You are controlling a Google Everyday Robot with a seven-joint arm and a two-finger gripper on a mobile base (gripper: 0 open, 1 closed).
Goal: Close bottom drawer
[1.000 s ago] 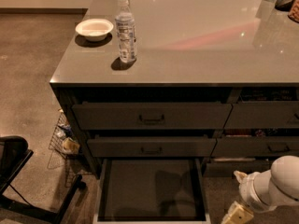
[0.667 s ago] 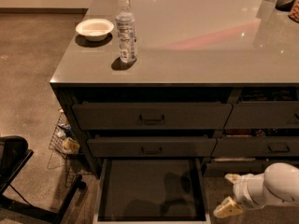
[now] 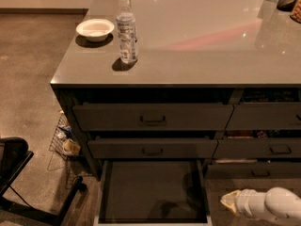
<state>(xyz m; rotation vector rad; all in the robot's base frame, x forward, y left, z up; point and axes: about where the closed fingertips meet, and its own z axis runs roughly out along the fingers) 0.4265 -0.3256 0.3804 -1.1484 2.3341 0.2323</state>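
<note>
Hovering just right of the open bottom drawer, the end effector, aperture impossible to tell, may snag its side rail instead of pushing the front.

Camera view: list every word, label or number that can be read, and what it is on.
Water bottle label: print too blurred to read.
Bowl, upper drawer fronts, bottom drawer: no text.
Hand, lower right beside the bottom drawer: no markings.

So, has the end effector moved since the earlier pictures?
Yes: the end effector has swung left, closer to the right side of the bottom drawer.
</note>
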